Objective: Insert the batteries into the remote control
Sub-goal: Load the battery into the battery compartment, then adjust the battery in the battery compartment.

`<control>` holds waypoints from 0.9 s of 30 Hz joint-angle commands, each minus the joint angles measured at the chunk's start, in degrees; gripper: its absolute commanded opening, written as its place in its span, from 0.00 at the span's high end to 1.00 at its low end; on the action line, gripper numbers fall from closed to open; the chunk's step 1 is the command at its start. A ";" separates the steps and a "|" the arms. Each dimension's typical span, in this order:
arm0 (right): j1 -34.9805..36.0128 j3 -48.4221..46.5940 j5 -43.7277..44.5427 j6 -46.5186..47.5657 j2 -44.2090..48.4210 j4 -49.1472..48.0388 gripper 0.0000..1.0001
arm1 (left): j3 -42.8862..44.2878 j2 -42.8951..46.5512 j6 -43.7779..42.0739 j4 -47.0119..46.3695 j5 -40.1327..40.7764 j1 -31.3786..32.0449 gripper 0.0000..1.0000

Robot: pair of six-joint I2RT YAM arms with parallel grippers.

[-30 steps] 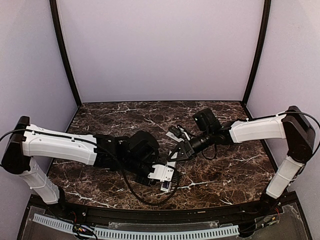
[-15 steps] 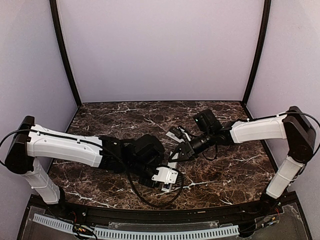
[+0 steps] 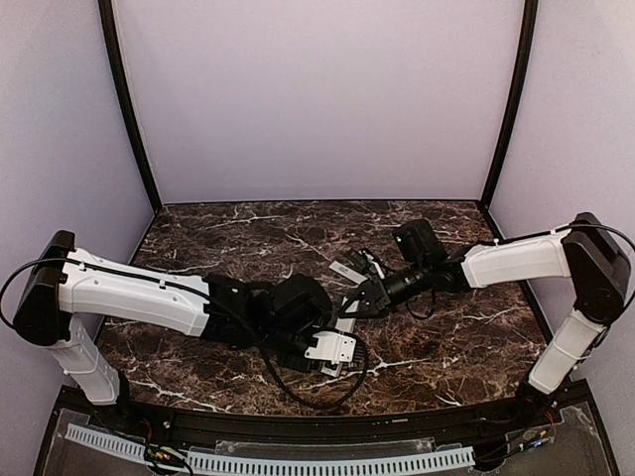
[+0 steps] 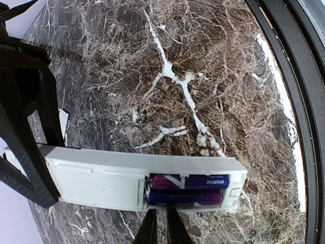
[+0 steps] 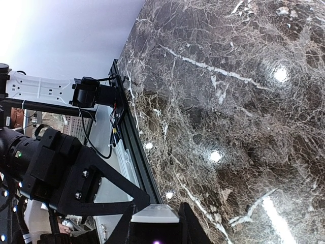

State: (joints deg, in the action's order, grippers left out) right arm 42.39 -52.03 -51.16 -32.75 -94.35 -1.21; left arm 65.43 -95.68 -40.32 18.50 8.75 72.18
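Closing in, folks: over the last sec the L arm has slid further toward mid-table in the top view, carrying its wrist right up to the remote control (image 4: pixel 96 178), and the R arm has eased back a touch w/ its end of the bar.

The left gripper (image 4: pixel 161 229) has its fingers pressed nearly together, only a sliver of gap and nothing between them. The tips sit just at the near edge of the remote, right below the bay (image 4: pixel 144 187). Can't tell if they actually touch the casing.

The right gripper (image 5: pixel 157 226) is pinching the remote by its far end, w/ the white end-face showing between its fingers in the wrist cam. The bar is held over the table (image 4: pixel 203 76) near centre, back side up, running across the L wrist view.

Now the big news: both batteries (image 4: pixel 190 181) are in the bay, side by side. The upper one shows its label, and the lower one (image 4: pixel 185 197) is snug against it on the near side. Both look level w/ the casing, though whether each is fully clicked down is hard to say from here.

My read is that loading is basically done. The L arm's shift w/ a closed claw looks like a final nudge or press on that lower cell, not a pickup. Next up, prob a seat check, then backing off w/o dragging a cell out.
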 commanded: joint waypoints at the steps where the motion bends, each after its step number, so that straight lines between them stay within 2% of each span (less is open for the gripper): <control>1: -0.22 0.38 -7.59 -2.24 4.78 -7.77 1.00 | -1.49 0.56 3.99 2.00 1.16 -0.53 0.92; 4: -1.00 1.38 -6.28 -0.43 5.89 -6.36 1.00 | -1.55 3.63 6.47 0.85 0.88 -2.06 0.91; 8: -1.88 2.96 -4.87 1.95 7.78 -5.46 1.00 | -2.84 9.74 10.83 -2.38 -0.84 -5.53 0.83; 10: -2.32 3.67 -3.98 3.29 9.19 -5.30 1.00 | -4.32 13.32 14.14 -5.26 -2.85 -7.72 0.71; 11: -2.63 3.95 -3.61 3.89 10.07 -5.29 1.00 | -5.48 15.48 15.27 -7.06 -3.87 -8.31 0.60; 12: -2.85 4.14 -3.23 4.48 10.98 -5.29 1.00 | -6.06 16.51 17.20 -7.86 -5.95 -9.41 0.54; 13: -3.04 4.33 -2.59 5.03 11.88 -5.21 1.00 | -7.04 18.27 18.17 -9.25 -7.00 -9.77 0.43; 15: -3.34 4.52 -1.47 6.28 13.93 -5.20 1.00 | -7.56 19.78 21.48 -10.36 -10.60 -10.77 0.27; 17: -3.53 4.65 -0.45 7.23 15.73 -5.12 1.00 | -7.26 20.02 24.87 -10.75 -14.81 -11.55 0.21; 21: -3.65 4.44 1.00 8.50 17.91 -4.89 1.00 | -6.51 18.18 31.42 -12.62 -25.20 -12.59 0.20; 27: -3.71 4.00 2.05 8.88 19.73 -4.94 1.00 | -4.11 12.86 37.80 -14.56 -33.08 -12.70 0.21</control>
State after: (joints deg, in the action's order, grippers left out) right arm 39.13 -47.62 -50.59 -25.23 -76.16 -4.69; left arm 59.64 -79.99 -9.08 5.61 -15.20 59.77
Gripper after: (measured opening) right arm 0.224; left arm 0.791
